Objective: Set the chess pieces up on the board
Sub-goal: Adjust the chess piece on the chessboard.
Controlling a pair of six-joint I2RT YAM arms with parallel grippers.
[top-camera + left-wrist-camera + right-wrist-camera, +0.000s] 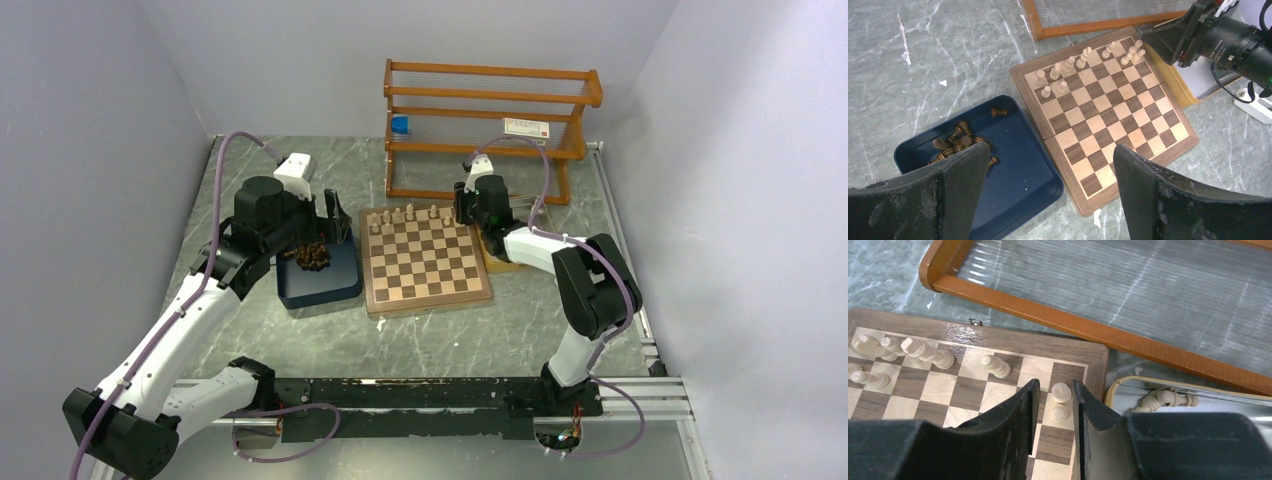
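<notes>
While left hand (1050, 152) gapes, right hand (1056, 386) astride pale pawn (1061, 390)

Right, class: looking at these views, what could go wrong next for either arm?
1. The right gripper straddles a cream pawn by the board edge; a skewed move could topple it.
2. The dark pieces lie heaped in the blue tray; the open left gripper may catch two.

right wrist: board (998, 337) cut off left and bottom, right fingers (1013, 430) cover near squares | pale piece (1060, 401) between them, contact unclear | tan tray (1173, 384) partly behind a finger | left wrist: left fingers (943, 195) hide part of dark pieces (960, 140) and blue tray (1018, 165) | top: piece kinds too small to tell
</notes>
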